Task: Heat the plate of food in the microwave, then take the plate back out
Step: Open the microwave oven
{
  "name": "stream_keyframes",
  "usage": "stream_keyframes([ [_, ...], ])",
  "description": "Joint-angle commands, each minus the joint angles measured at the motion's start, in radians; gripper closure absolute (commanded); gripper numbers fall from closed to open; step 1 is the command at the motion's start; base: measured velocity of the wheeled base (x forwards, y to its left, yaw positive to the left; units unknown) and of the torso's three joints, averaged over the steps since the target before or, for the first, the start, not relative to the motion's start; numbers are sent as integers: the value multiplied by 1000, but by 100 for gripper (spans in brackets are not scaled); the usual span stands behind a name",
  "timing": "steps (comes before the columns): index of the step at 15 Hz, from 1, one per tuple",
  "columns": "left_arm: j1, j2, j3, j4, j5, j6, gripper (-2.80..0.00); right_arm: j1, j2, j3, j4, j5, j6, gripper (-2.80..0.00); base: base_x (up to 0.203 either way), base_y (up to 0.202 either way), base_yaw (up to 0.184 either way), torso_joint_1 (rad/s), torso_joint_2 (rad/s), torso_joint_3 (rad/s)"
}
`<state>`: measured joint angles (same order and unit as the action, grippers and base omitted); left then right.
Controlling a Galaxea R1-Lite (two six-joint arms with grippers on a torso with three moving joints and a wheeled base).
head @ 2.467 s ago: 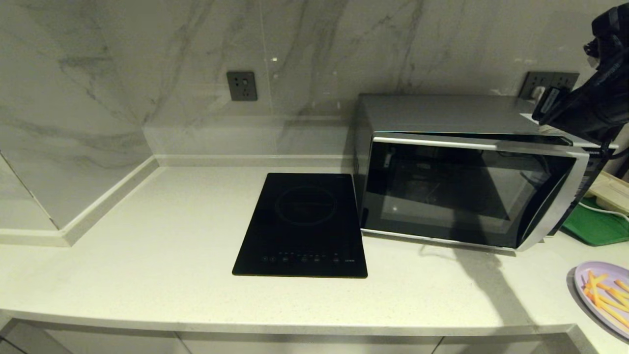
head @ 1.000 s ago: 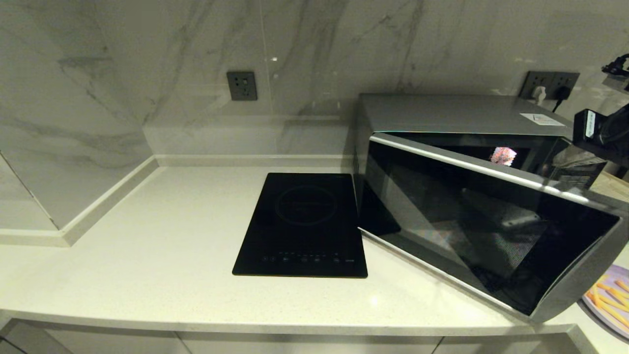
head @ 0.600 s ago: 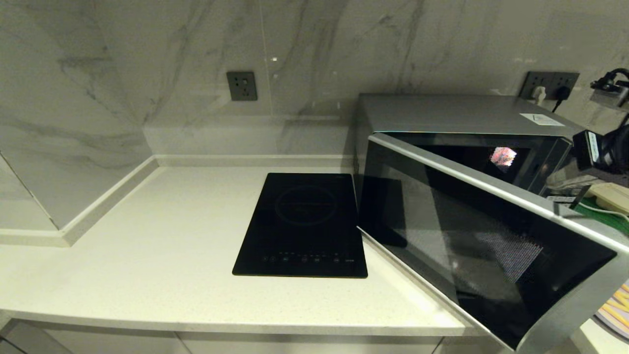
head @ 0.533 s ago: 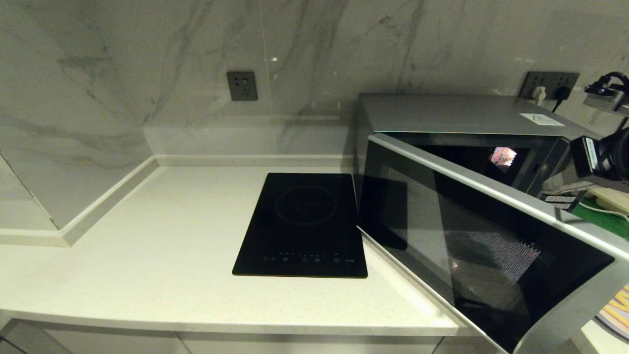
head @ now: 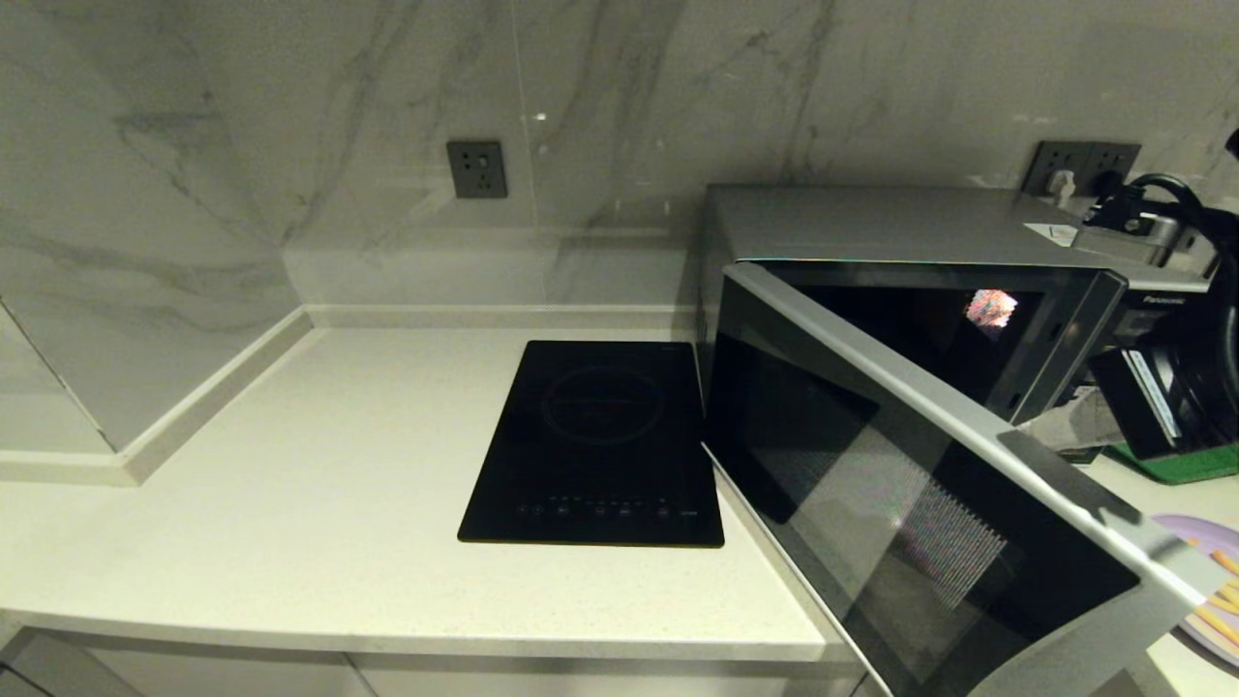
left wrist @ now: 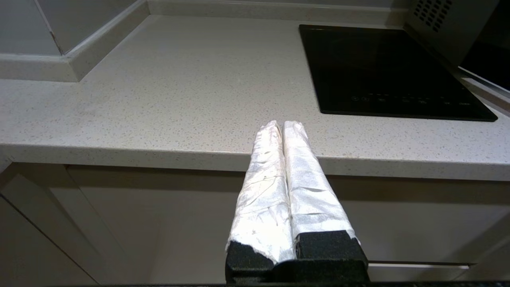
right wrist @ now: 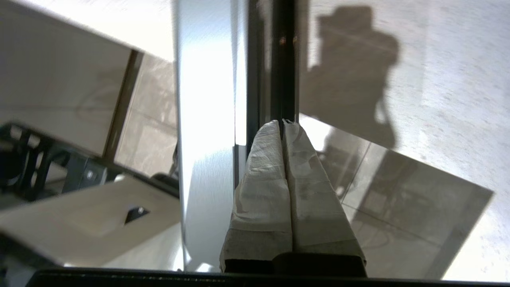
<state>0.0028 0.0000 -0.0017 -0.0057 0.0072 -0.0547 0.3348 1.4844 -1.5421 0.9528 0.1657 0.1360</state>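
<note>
The silver microwave (head: 871,223) stands at the right of the counter with its dark glass door (head: 920,503) swung well open towards the front edge. The cavity (head: 929,329) looks dark and holds no plate. Part of the lilac plate of fries (head: 1210,571) shows at the far right, behind the door's free end. My right arm (head: 1166,402) is behind the open door. In the right wrist view my right gripper (right wrist: 283,121) is shut on nothing, its taped tips against the door's dark edge (right wrist: 279,59). My left gripper (left wrist: 283,122) is shut and parked in front of the counter, above its top.
A flat black induction hob (head: 600,436) lies just left of the microwave. A green tray (head: 1176,463) lies behind my right arm. Plugs and a cable sit in the wall sockets (head: 1079,165) behind the microwave. The open door overhangs the counter's front right corner.
The microwave door has swung from nearly closed to wide open. My right arm has moved across from beside the microwave's top to behind the door.
</note>
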Motion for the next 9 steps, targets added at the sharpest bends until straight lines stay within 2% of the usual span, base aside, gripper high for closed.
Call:
stream_keyframes([
  [1,0,0,0,0,0,-1,0,76,-39,22,5,-2,-2,0,0,0,0,0,0,0],
  [5,0,0,0,0,0,-1,0,159,-55,46,5,-5,-7,0,0,0,0,0,0,0],
  [9,0,0,0,0,0,-1,0,168,-58,66,4,-5,-8,0,0,0,0,0,0,0],
])
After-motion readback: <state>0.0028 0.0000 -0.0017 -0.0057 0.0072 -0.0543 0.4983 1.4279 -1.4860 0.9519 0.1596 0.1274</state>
